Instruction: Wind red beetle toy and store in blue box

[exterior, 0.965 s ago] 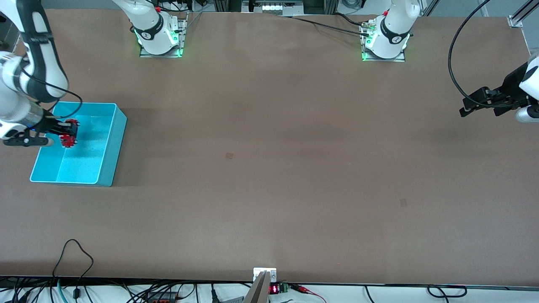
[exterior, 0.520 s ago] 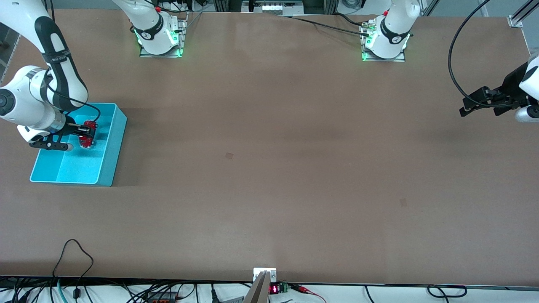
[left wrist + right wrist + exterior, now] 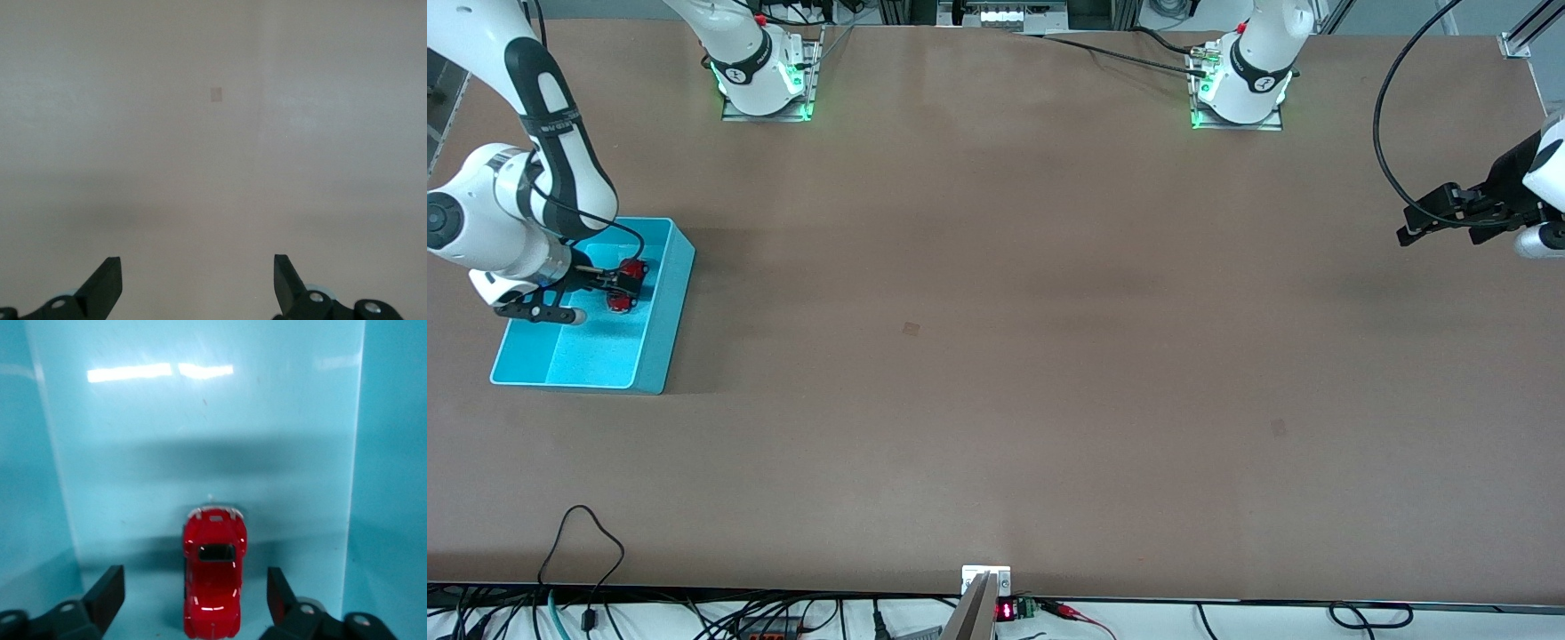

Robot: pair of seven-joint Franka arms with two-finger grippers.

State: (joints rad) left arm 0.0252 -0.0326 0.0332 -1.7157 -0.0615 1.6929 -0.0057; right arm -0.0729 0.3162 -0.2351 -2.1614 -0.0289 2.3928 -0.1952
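**Clerk:** Listing what your table holds, operator. Item one: the blue box (image 3: 660, 307), open-topped, at the right arm's end of the table. Item two: the red beetle toy (image 3: 213, 580), inside that box, lying on its floor near the wall that faces the table's middle.

**Operator:** And your hands?

**Clerk:** Item three: your right gripper (image 3: 195, 587), reaching into the box. Its fingers (image 3: 107, 590) stand spread wide on either side of the toy with a clear gap on both flanks, so nothing is gripped. In the front view the toy (image 3: 626, 286) shows just at the gripper's tips (image 3: 624, 284).

**Operator:** The other arm?

**Clerk:** Item four: your left gripper (image 3: 1414, 227), waiting up in the air at the left arm's end of the table, over bare brown tabletop (image 3: 996, 356). Fingers apart, holding nothing; its wrist view shows only the table surface between the two tips (image 3: 193, 287).
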